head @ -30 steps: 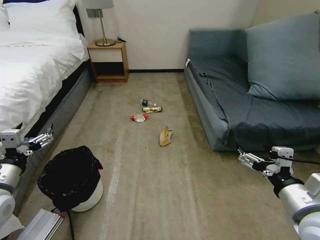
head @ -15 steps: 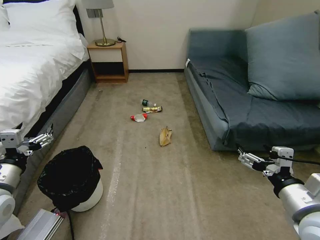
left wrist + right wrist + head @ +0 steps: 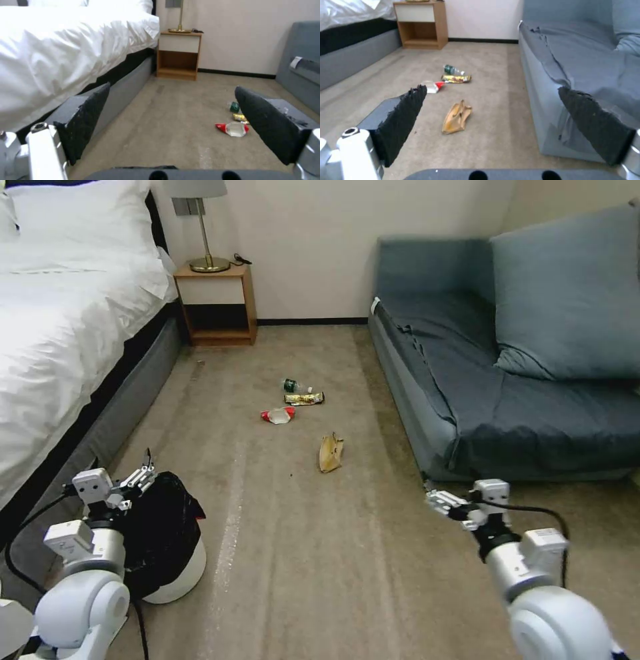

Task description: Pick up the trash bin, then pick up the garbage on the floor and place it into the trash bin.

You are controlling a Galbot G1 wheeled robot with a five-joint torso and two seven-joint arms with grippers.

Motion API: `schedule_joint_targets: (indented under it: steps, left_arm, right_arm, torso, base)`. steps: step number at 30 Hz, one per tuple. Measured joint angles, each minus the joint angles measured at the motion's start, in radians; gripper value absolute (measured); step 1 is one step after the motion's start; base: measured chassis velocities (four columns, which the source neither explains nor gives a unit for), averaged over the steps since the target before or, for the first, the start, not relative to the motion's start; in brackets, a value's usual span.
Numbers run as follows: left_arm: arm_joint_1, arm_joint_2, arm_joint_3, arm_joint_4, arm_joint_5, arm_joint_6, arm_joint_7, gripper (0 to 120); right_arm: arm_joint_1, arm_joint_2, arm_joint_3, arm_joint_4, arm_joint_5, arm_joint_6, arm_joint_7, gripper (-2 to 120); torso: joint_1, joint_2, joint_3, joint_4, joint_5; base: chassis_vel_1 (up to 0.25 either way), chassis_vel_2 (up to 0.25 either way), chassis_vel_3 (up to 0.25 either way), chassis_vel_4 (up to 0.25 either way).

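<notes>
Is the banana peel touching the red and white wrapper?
Apart. In the head view, bare carpet lies between the banana peel and the red-and-white wrapper.

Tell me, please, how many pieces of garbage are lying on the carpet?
4: bottle farthest off, gold wrapper just before it, red-and-white wrapper nearer the bed, banana peel closest. None seems hidden.

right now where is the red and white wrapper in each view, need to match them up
Head view: the red-and-white wrapper lies on the carpet mid-floor, between the bed and the sofa.
Left wrist view: the wrapper lies beside the dark finger on the sofa side.
Right wrist view: the wrapper lies just past the tip of the finger on the bed side.
Shared landmark: the wooden nightstand against the far wall.
</notes>
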Motion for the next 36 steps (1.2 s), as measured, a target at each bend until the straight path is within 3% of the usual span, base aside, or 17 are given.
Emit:
schedule_joint_targets:
  steps: [7,14,20,22,23,25,26,28,29,31,36]
  left_arm:
    - [0.012,0.084,-0.028,-0.005,-0.03,0.027,0.008,100]
    - [0.03,0.102,-0.041,0.001,-0.031,0.069,0.001,100]
    - [0.05,0.126,-0.061,0.034,-0.013,0.165,-0.049,100]
    - [0.039,0.156,-0.071,0.06,-0.031,0.242,-0.078,100]
    - [0.039,0.156,-0.071,0.06,-0.031,0.242,-0.078,100]
    - [0.024,0.188,-0.076,0.086,-0.056,0.331,-0.093,100]
    - [0.024,0.188,-0.076,0.086,-0.056,0.331,-0.093,100]
    - [-0.003,0.224,-0.075,0.136,-0.064,0.426,-0.097,98]
    - [-0.003,0.224,-0.075,0.136,-0.064,0.426,-0.097,98]
    - [-0.037,0.249,-0.064,0.194,-0.068,0.508,-0.097,98]
    - [-0.071,0.258,-0.046,0.252,-0.066,0.553,-0.095,98]
  right_arm:
    - [0.006,-0.019,0.021,-0.004,0.013,-0.006,-0.003,100]
    - [0.002,-0.007,0.023,-0.004,0.01,-0.009,-0.003,100]
    - [-0.011,0.009,0.024,-0.006,-0.005,-0.008,-0.003,100]
    - [-0.022,0.017,0.027,-0.006,-0.015,-0.006,-0.004,100]
    - [-0.022,0.017,0.027,-0.006,-0.015,-0.006,-0.004,100]
    - [-0.029,0.024,0.028,-0.006,-0.021,-0.005,-0.004,100]
    - [-0.029,0.024,0.028,-0.006,-0.021,-0.005,-0.004,100]
    - [-0.036,0.038,0.028,-0.006,-0.031,-0.005,-0.005,100]
    - [-0.036,0.038,0.028,-0.006,-0.031,-0.005,-0.005,100]
    - [-0.045,0.057,0.023,-0.013,-0.047,-0.001,-0.007,100]
    - [-0.052,0.076,0.017,-0.027,-0.064,0.008,-0.01,100]
  torso:
    - [0.0,0.0,0.0,-0.0001,0.0005]
    - [0.0,0.0,0.0,-0.0003,0.0004]
    - [0.0,0.0,0.0,-0.0001,0.0002]
    - [0.0,0.0,0.0,-0.0001,0.0004]
    - [0.0,0.0,0.0,-0.0001,0.0004]
    - [0.0,0.0,0.0,-0.0003,0.0004]
    - [0.0,0.0,0.0,-0.0003,0.0004]
    - [0.0,0.0,0.0,-0.0002,0.0004]
    - [0.0,0.0,0.0,-0.0002,0.0004]
    - [0.0,0.0,0.0,-0.0002,0.0003]
    - [0.0,0.0,0.0,-0.0002,0.0004]
  base:
    - [0.0,0.0,0.0,0.0]
    - [0.0,0.0,0.0,0.0]
    - [0.0,0.0,0.0,0.0]
    - [0.0,0.0,0.0,0.0]
    - [0.0,0.0,0.0,0.0]
    - [0.0,0.0,0.0,0.0]
    - [0.0,0.0,0.0,0.0]
    - [0.0,0.0,0.0,0.0]
    - [0.0,0.0,0.0,0.0]
    - [0.0,0.0,0.0,0.0]
    - [0.0,0.0,0.0,0.0]
